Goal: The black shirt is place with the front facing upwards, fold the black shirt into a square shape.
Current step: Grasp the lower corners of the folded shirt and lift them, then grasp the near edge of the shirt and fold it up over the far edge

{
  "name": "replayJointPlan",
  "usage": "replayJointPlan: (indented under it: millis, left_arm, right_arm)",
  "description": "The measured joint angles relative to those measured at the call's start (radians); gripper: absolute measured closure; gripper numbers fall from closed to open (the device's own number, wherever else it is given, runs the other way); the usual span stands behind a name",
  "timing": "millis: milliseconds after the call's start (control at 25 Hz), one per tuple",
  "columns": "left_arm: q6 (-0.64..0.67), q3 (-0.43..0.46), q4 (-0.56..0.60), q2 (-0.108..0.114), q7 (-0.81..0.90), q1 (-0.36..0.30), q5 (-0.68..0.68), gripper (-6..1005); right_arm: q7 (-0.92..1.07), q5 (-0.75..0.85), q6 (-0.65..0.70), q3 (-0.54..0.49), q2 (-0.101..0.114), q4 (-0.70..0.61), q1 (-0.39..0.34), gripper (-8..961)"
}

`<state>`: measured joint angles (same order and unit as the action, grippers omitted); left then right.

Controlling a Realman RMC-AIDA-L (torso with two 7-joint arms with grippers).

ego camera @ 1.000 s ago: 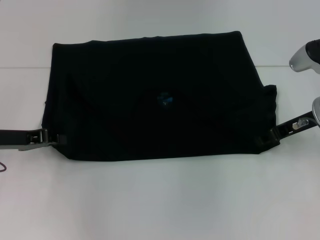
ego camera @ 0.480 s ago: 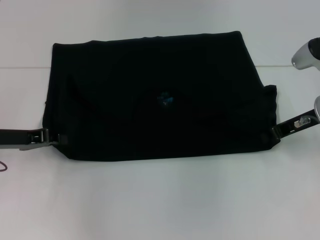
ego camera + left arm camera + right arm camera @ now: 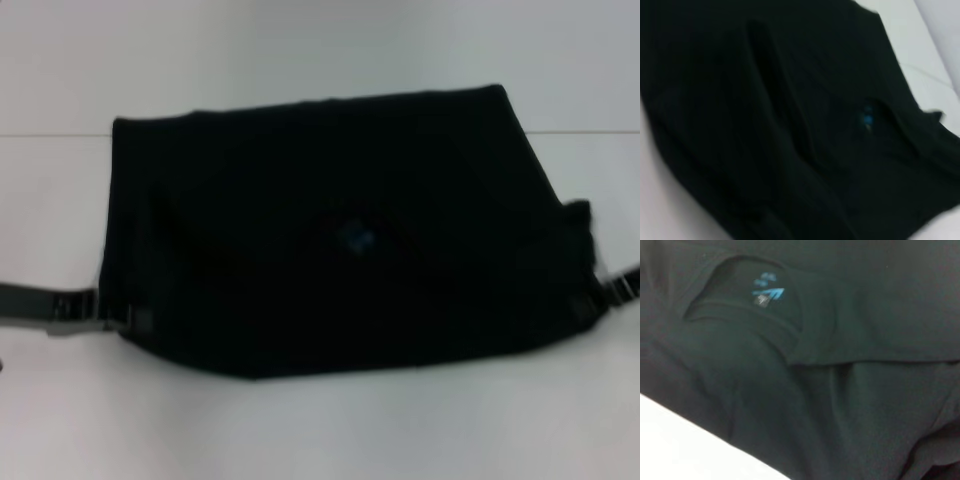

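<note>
Since the earlier head picture the shirt and the arms sit differently in frame: the black shirt [image 3: 340,225] now spreads lower and wider, its right edge reaching almost to the right border, and the silver arm segments once at the upper right are gone from view. The cloth's outline itself looks much the same, a broad folded slab filling the centre of the white table [image 3: 300,430].

At the lower left corner of the cloth the left gripper [image 3: 128,318] reaches in from the left edge, and the right gripper [image 3: 592,300] meets the lower right corner at the right border. Both touch the hem, and both pincers are clenched on fabric.

My judgement is that a crosswise fold is in hand, with the shirt already halved lengthwise. To do it well, both corners should rise together and travel level, so the layers underneath do not drag or skew; the ridge running down the left wrist view suggests loose folds that could bunch.

Only the small blue neck label [image 3: 767,291] shows, near the middle of the cloth; its marks are unreadable. No lettering is visible on the upturned side.
</note>
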<state>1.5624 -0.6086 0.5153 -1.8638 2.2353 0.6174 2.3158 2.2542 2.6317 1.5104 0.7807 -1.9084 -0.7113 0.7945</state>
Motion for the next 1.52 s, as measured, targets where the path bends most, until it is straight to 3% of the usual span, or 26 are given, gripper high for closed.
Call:
replayJointPlan:
  millis: [120, 200, 400, 600, 800, 1040, 1280, 1400, 1520]
  left_arm:
    - [0.144, 0.001, 0.002, 0.006, -0.002, -0.007, 0.018, 995]
    - [0.228, 0.001, 0.002, 0.006, -0.007, -0.014, 0.026, 995]
    - [0.404, -0.014, -0.001, -0.008, -0.036, -0.032, 0.099, 995]
    - [0.43, -0.015, 0.0, -0.013, -0.048, -0.046, 0.146, 995]
    - [0.39, 0.043, 0.0, -0.008, -0.045, -0.029, 0.14, 996]
    - [0.24, 0.327, 0.0, 0.018, 0.038, 0.003, 0.137, 996]
    - [0.032, 0.526, -0.025, 0.021, 0.046, 0.003, 0.115, 995]
    - [-0.077, 0.534, -0.064, 0.01, 0.03, -0.005, 0.059, 995]
    - [-0.152, 0.534, -0.09, -0.012, 0.006, -0.005, 0.033, 996]
  right_arm:
    - [-0.065, 0.005, 0.134, -0.002, 0.017, -0.001, -0.033, 888]
    - [-0.13, 0.007, 0.222, 0.002, 0.016, -0.001, -0.057, 888]
    - [-0.22, 0.057, 0.348, 0.007, -0.012, 0.004, -0.109, 889]
    - [-0.237, 0.1, 0.357, 0.001, -0.033, 0.014, -0.132, 889]
    - [-0.254, 0.045, 0.351, -0.076, -0.026, 0.042, -0.112, 890]
    - [-0.142, -0.019, 0.252, -0.255, 0.01, 0.091, -0.056, 891]
    - [-0.009, -0.218, 0.032, -0.387, 0.042, 0.163, -0.05, 890]
    - [-0.004, -0.321, -0.094, -0.388, 0.038, 0.215, -0.055, 888]
    - [-0.033, -0.379, -0.233, -0.377, 0.011, 0.257, -0.047, 887]
